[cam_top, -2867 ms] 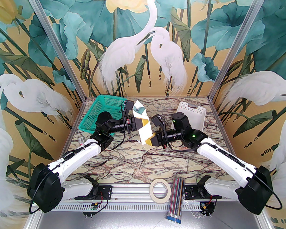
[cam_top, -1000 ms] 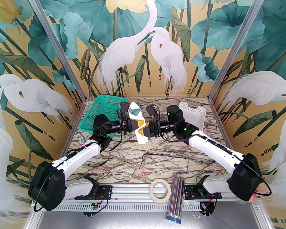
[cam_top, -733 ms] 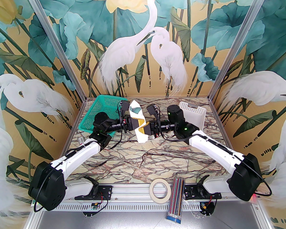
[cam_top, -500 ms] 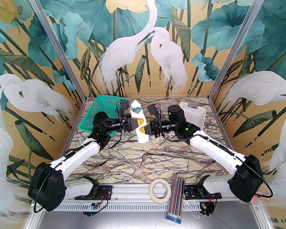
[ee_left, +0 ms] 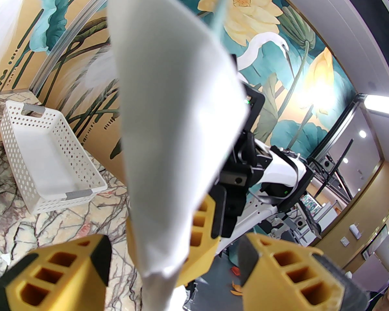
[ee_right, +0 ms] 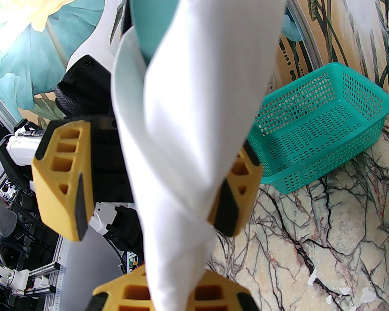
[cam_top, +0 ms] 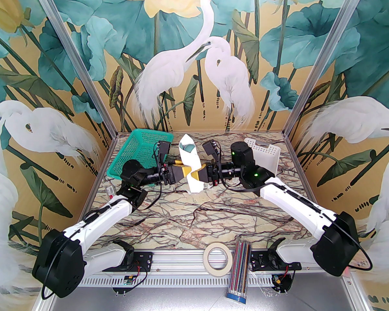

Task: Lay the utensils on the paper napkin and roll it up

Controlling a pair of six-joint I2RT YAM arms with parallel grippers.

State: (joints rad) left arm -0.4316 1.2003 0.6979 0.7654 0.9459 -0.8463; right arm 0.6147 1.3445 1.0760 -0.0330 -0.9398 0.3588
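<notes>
The paper napkin (cam_top: 192, 168) is rolled into a white cone and stands nearly upright above the marble table (cam_top: 214, 215). A green spoon bowl (cam_top: 187, 147) pokes out of its top, seen up close in the right wrist view (ee_right: 152, 18); the fork is hidden inside. My right gripper (cam_top: 198, 176) is shut on the roll's lower part (ee_right: 168, 206), with its yellow fingers (ee_right: 123, 295) at the frame's bottom. My left gripper (cam_top: 184, 173) is open on the roll's left side, its fingers (ee_left: 61, 267) spread on both sides of the napkin (ee_left: 168, 115) without pinching it.
A green mesh basket (cam_top: 139, 154) sits at the back left, behind the left arm. A white perforated basket (cam_top: 262, 155) stands at the back right. A tape roll (cam_top: 217, 258) and a bundle of coloured pencils (cam_top: 240, 277) lie at the near edge. Small paper scraps (ee_right: 337, 292) dot the marble.
My right gripper moved from the roll's lower end up to its middle and shut on it. My left gripper has opened and the left arm has drawn back leftward.
</notes>
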